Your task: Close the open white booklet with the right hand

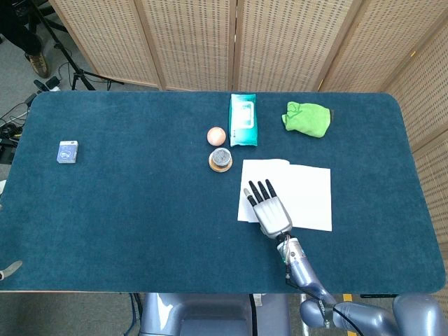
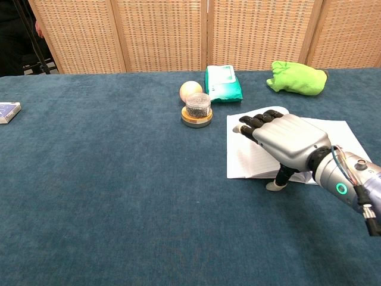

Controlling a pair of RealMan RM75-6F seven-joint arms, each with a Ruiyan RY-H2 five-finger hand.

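We see a dark teal table [image 1: 140, 203] filling most of the head view, with wicker screen panels [image 1: 189, 42] across the top of the frame. Right of centre lies the open white booklet [image 1: 308, 192], its two pages spread flat on the cloth. Our right hand [image 1: 270, 210] is over the booklet's left page, near its lower edge, palm down, fingers stretched out side by side and pointing toward the top of the frame; it has hold of nothing. In the chest view the hand [image 2: 286, 140] hangs just above the left page with the dark fingertips [image 2: 253, 122] near the paper, and the thumb [image 2: 277, 180] points down just past the booklet's near edge; we cannot tell whether any fingertip touches the page.

Above the booklet, in the upper middle of the head view, is a teal wipes packet [image 1: 243, 120], and to its right a crumpled green cloth [image 1: 306, 117]. Left of the packet sit a small peach-coloured ball [image 1: 216, 134] and, just below it, a small lidded jar [image 1: 220, 159]. Far left lies a little blue box [image 1: 67, 151].
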